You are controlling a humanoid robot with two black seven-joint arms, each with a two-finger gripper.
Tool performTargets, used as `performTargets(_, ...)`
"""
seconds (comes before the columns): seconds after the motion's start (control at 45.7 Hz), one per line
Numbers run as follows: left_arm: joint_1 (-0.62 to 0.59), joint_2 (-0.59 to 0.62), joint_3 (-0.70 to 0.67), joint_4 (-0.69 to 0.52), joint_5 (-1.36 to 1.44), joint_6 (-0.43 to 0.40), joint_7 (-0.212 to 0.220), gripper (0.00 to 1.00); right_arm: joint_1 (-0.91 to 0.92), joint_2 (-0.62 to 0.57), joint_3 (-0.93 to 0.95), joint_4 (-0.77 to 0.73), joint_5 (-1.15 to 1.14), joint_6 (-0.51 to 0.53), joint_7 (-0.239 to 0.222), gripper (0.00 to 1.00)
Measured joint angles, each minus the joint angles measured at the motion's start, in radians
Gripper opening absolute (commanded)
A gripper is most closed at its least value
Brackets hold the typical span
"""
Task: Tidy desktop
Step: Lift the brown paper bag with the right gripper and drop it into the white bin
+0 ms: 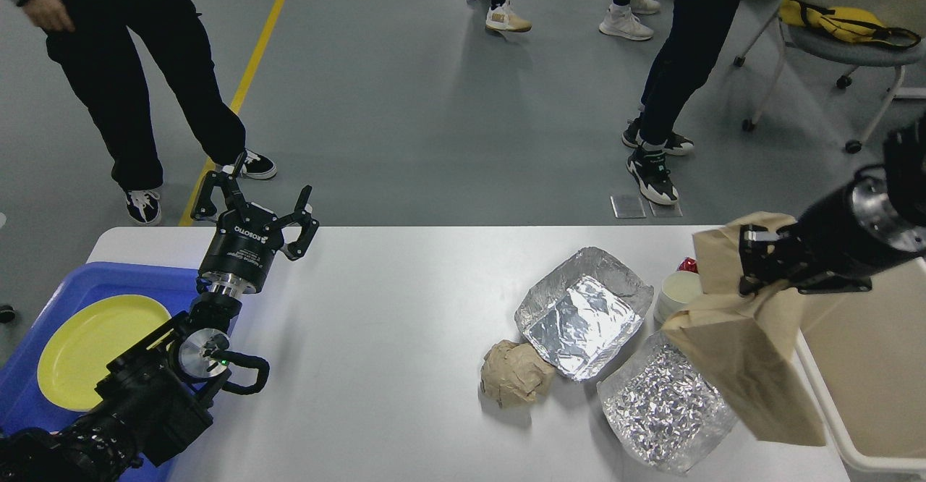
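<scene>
nearest to the view, low on the right, a crinkled foil tray (662,413) is seen on the tabletop (391,337), partly covered by the hanging brown paper bag (749,352). the bag is held by its upper edge in the right end effector (756,268), whose fingers are closed on the paper; the bag's long axis runs downward and slightly to the right, its lower end hanging just left of the rim of the beige bin (868,366). the bin lies just to the right of the end effector, so the coming move is judged to be a short carry rightward until the whole bag is over the bin. the bin's near wall stands in the way of the bag's lower end and could catch it.

a little farther in, a crumpled paper ball (515,375) lies touching a second, smoother foil tray (582,312). a paper cup (676,292) and a red wrapper (687,265) are partly hidden behind the bag. all of these are nearer to the right arm.

on the left side, a yellow plate (83,348) is seen in the blue tray (94,279). the left end effector (264,200) is held above the tabletop's far left corner, its fingers spread wide and holding nothing, well apart from the litter.

beyond the tabletop, the legs of people and a chair are seen on the grey floor.
</scene>
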Motion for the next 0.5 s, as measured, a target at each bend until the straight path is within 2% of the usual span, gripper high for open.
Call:
performTargets(0.153,0.0,0.002,0.0,0.0,0.0,0.0,0.0,1.0,0.017,0.053,0.061,0.013,0.011,-0.01,-0.001,0.0)
performTargets(0.263,0.0,0.002,0.0,0.0,0.0,0.0,0.0,1.0,-0.047,0.054,0.058,0.006,0.015,-0.065,-0.003,0.0)
performTargets(0.503,0.0,0.001,0.0,0.0,0.0,0.0,0.0,1.0,-0.292,-0.082,-0.027,-0.149,0.007,-0.18,-0.006,0.0)
